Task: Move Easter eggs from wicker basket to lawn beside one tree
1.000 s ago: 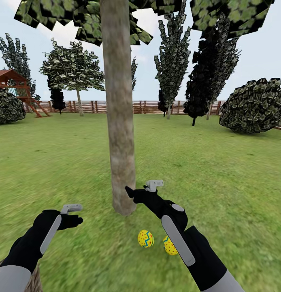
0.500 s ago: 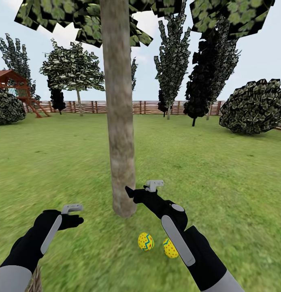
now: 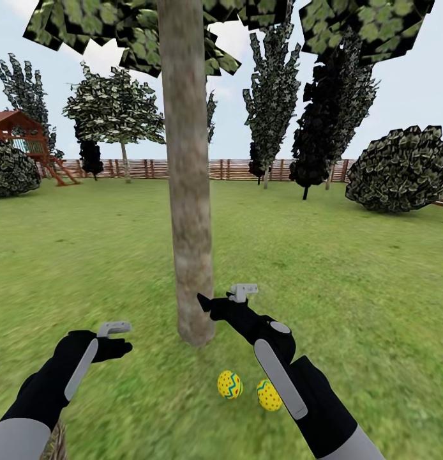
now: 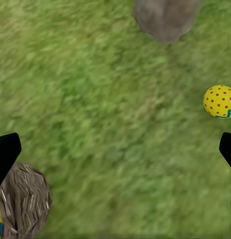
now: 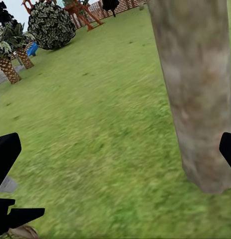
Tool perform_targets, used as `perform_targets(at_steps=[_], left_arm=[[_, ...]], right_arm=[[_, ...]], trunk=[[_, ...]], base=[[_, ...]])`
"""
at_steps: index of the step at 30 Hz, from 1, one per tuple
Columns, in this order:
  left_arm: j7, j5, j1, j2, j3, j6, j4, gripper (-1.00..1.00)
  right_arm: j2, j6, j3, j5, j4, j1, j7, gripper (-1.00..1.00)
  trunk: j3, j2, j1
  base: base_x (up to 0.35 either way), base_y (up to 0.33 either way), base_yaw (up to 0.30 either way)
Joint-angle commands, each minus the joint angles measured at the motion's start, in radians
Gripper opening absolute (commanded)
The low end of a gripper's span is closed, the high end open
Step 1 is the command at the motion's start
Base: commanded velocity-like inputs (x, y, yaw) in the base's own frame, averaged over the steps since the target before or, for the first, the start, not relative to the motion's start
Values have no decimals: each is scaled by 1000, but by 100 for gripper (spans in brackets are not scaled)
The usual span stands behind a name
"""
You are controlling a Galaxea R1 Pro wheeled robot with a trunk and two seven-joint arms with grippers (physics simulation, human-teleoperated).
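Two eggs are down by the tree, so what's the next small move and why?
Probably raise the body to lift both open grippers higher before going for the last egg. Two eggs lie on the grass near the trunk, and a sliver of yellow shows inside the basket in the left wrist view.

The lawn point(image 3: 349, 287) bears two eggs point(image 3: 230, 384) beside the tree point(image 3: 191, 255).

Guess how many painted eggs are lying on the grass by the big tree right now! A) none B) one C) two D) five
C: the head view shows two eggs, one and another, lying on the lawn just in front of the tree.
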Motion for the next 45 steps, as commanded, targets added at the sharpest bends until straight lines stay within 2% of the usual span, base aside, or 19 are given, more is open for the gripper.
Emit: perform_targets(at_steps=[1, 45], left_arm=[[4, 6, -1, 1, -2, 4, -1, 100], [5, 6, -1, 0, -5, 2, -1, 100]], right_arm=[[0, 3, 1, -11, -1, -1, -10, 100], [1, 2, 3, -11, 5, -1, -11, 100]], trunk=[[2, 7, -4], [140, 315, -173]], base=[[0, 0, 0], [0, 0, 0]])
